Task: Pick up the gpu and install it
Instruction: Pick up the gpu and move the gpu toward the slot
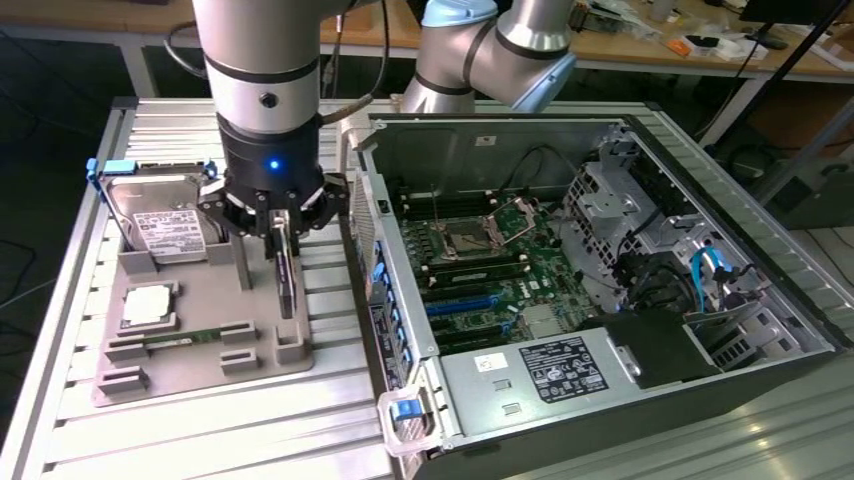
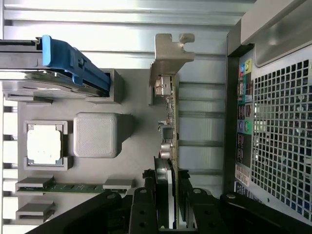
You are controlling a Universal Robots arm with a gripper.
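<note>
The gpu hangs on edge above the grey parts holder, showing as a thin dark strip. In the wrist view the gpu is a narrow green board with its silver end bracket at the far end and the black fan cooler between the fingers. My gripper hangs straight above the holder, shut on the gpu's upper edge. Seen from the wrist, the gripper has one black finger pressed on each side of the card. The card's lower edge is already clear of the holder's slot.
At the exterior view's right, close beside the holder, lies the open computer case with its motherboard and blue slots. The holder carries a hard drive, a processor and a memory stick. The slatted table surrounds everything.
</note>
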